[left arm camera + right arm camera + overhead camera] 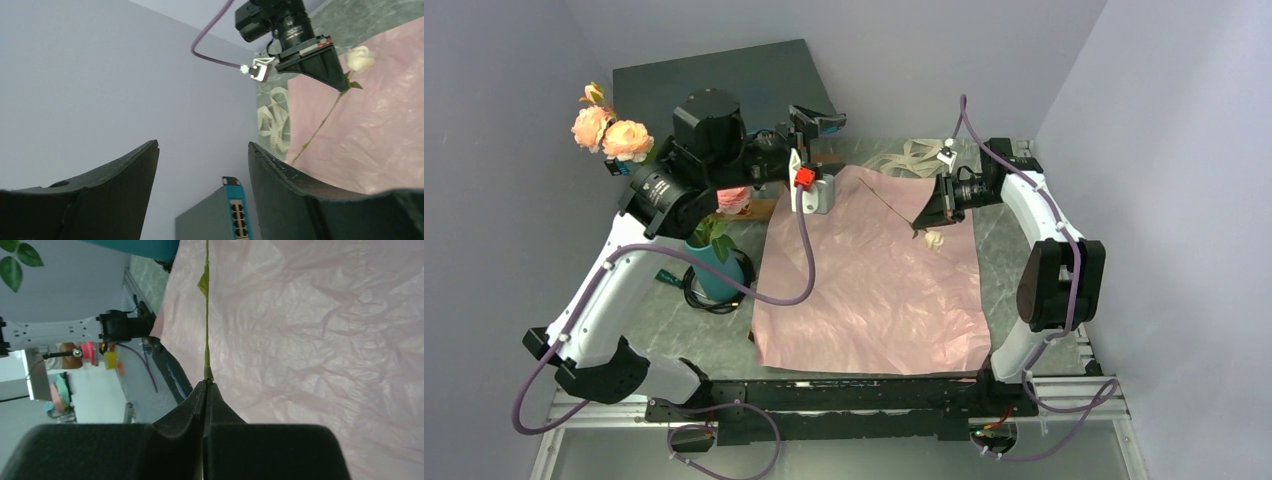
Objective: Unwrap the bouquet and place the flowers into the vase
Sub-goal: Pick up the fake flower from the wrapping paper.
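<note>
Rose stem [206, 330] pinched in right end effector [205, 386] over pink paper [874, 290]; left end effector [202, 150] parted, empty.

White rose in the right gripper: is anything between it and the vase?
Yes. The left arm hangs over the table between the white rose, pinched by its stem in the right gripper, and the vase at far left. Peach roses already stand in the vase.
</note>
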Available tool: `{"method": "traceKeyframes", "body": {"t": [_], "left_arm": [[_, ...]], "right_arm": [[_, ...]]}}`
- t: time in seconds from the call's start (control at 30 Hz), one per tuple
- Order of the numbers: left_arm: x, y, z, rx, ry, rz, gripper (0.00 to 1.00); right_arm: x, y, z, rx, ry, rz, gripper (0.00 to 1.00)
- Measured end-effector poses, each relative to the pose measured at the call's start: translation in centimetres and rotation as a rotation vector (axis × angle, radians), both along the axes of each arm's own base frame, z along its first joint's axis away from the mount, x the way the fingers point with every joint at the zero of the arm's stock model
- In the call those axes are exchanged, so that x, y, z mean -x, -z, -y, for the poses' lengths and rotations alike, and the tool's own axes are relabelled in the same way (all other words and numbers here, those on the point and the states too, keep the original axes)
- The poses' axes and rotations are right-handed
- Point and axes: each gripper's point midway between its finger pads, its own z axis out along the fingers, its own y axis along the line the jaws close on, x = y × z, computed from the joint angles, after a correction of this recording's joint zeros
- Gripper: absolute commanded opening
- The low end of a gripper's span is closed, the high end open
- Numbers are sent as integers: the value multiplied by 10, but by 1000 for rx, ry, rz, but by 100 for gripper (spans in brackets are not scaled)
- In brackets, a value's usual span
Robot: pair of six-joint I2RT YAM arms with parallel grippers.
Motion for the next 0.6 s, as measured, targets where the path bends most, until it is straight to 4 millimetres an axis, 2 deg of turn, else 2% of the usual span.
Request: {"method": "traceKeyframes", "body": {"t": [0.17, 0.27, 0.4, 0.6], "left_arm": [[12, -26, 3, 11, 27, 113, 72], [28, -18, 14, -27, 82, 167, 70], [46, 13, 36, -110, 154, 180, 67], [67, 99, 74, -292, 233, 135, 57]], "right_arm": [[2, -14, -7, -74, 33, -52, 0], [6, -20, -12, -127, 47, -98, 0], [14, -23, -18, -198, 50, -177, 0], [29, -26, -23, -290, 47, -286, 0]]}}
